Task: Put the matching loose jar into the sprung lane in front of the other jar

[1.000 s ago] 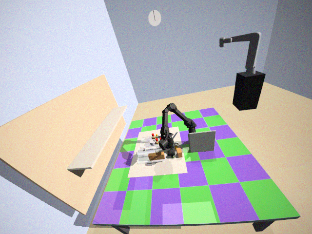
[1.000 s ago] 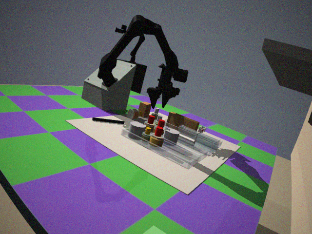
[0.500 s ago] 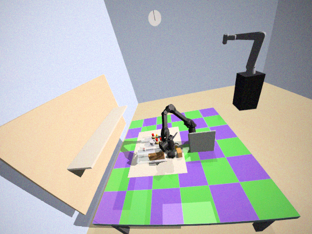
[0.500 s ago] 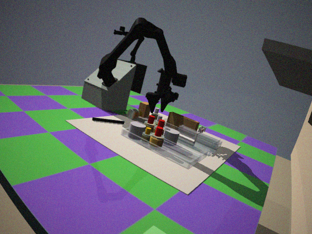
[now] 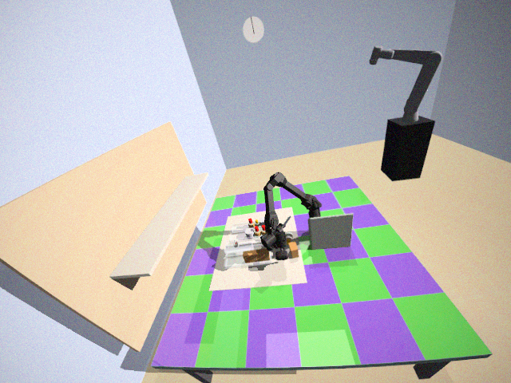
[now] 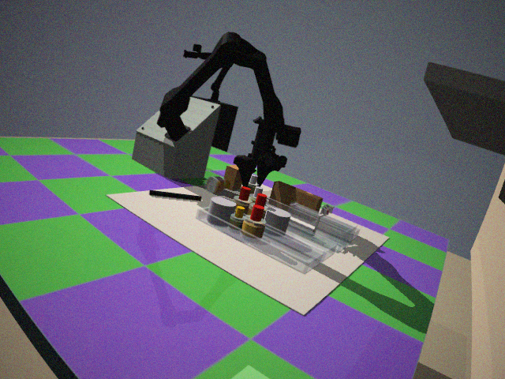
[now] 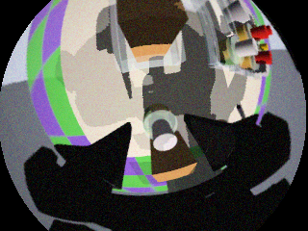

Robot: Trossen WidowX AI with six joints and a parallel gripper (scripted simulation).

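Top view's too far out, so the jars (image 5: 255, 227) are just colored specks. In the wrist view the gripper (image 7: 166, 144) blacks out everything from 4 to 8 o'clock, and the small jar's (image 7: 165, 141) body is mostly hidden.

We can read no text, label, brand, number or sign on anything in these views, neither on the jars nor on the boxes.
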